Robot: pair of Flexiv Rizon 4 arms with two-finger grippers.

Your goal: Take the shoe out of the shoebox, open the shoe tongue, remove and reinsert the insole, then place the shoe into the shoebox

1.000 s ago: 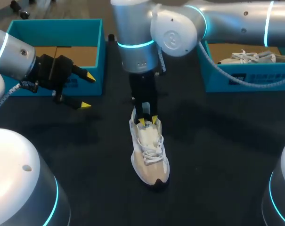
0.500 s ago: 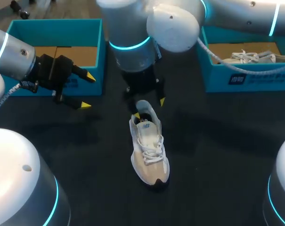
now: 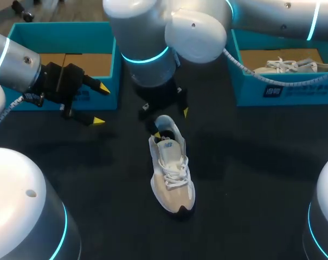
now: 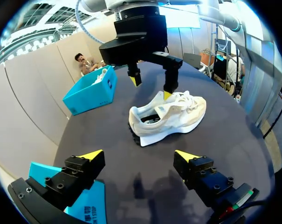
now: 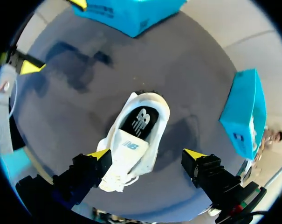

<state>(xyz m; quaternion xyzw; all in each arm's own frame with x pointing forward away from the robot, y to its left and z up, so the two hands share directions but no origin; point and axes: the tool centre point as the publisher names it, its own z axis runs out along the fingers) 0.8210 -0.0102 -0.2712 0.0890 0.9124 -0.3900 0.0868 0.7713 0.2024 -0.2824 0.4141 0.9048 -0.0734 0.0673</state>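
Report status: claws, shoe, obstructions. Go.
Left claw open, empty, by left shoebox. Right claw open, over heel of shoe. It's upright on table. Second shoe sits in right shoebox.

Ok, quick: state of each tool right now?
Left tool: open, empty.
Right tool: open, over the shoe, holding nothing.

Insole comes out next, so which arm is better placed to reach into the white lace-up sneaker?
Likely right. The right gripper hangs open just above the heel opening of the white lace-up sneaker; the left gripper, also open, sits off beside the teal cardboard shoebox.
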